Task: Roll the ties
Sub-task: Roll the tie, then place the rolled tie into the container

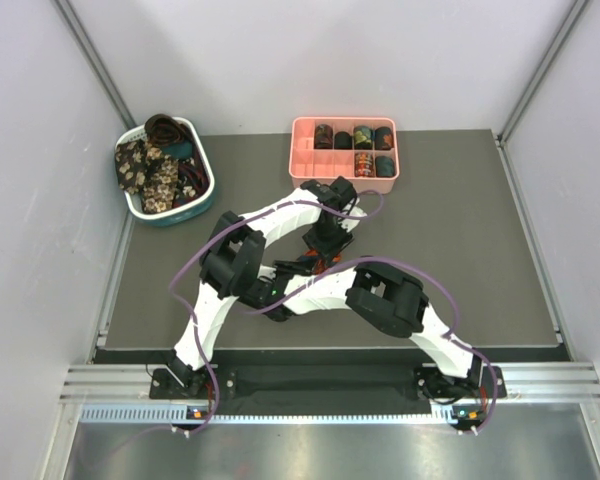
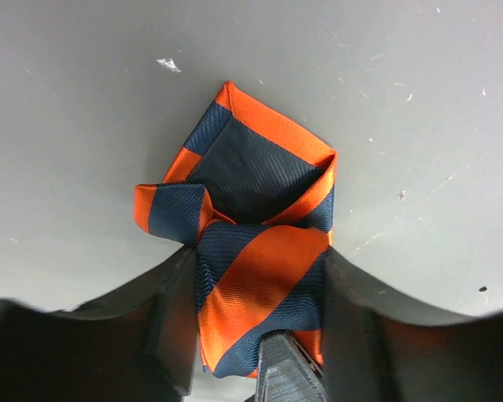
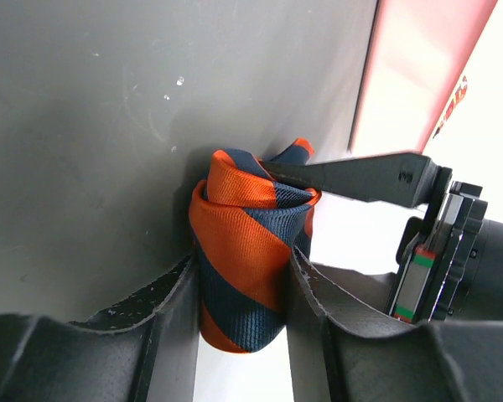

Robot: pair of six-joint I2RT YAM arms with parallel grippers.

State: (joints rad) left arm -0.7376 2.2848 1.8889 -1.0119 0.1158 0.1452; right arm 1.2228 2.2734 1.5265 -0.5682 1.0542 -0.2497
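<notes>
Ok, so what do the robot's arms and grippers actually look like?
Both match: the left arm and right arm have white links, chunky black joints and a purple cable looping alongside. The left gripper and right gripper have broad matte black fingers.

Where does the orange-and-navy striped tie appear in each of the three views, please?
Top external: the striped tie is a barely visible orange speck at mid-table.
Left wrist: centre of the picture, clamped in the left gripper.
Right wrist: lower centre, clamped in the right gripper.
Shared landmark: the grey table, which lies under the tie in every view.
</notes>
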